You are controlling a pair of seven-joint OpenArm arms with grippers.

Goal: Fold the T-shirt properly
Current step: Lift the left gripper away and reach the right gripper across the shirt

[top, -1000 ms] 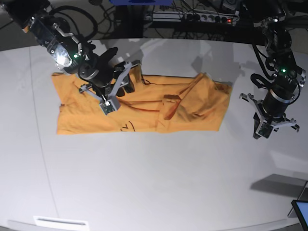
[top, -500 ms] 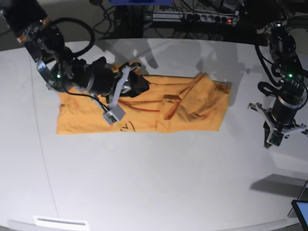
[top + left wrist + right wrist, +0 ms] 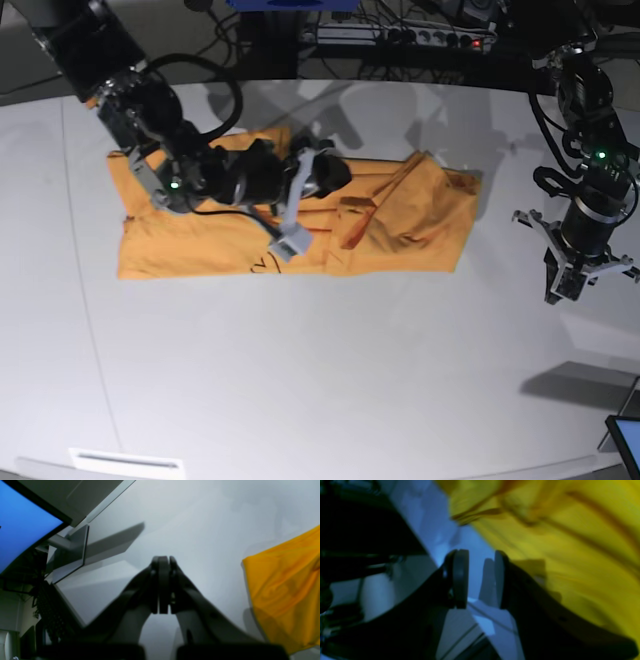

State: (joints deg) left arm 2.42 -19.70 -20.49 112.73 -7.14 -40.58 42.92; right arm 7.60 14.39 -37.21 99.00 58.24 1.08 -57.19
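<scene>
Base view. The T-shirt (image 3: 300,225), orange-yellow and partly folded, lies on the white table (image 3: 330,380) toward 11 o'clock from the table's centre, its long axis running from 9 to 3 o'clock. The half toward 9 o'clock lies fairly flat; the half toward 3 o'clock is bunched into raised creases, with a small folded flap near the middle. A thin dark line mark shows at the hem toward 6 o'clock.

The right gripper (image 3: 477,580) hovers well above the shirt's upper middle, arm reaching in from 10 o'clock. In the right wrist view its jaws stand parted with a clear gap; table surface, not cloth, shows between the pads, and the fabric lies just beside the pad toward 3 o'clock. It appears to grasp nothing.

The left gripper (image 3: 161,585) hangs over bare table at 3 o'clock of the shirt, well apart from it. In the left wrist view its fingers are pressed together, empty; the shirt's edge shows at 3 o'clock of that view, and a blue-lit monitor (image 3: 22,522) at 10 o'clock.

Risks, as judged. The right jaws, open above the cloth and not around it, may close on nothing or pinch a single layer, dragging the stack askew. The arm held well above the garment may snag and rumple the flat half when it comes down. Folding over the bunched half without smoothing it would set the creases in. With the left gripper clenched and distant, nothing anchors the shirt against sliding.
</scene>
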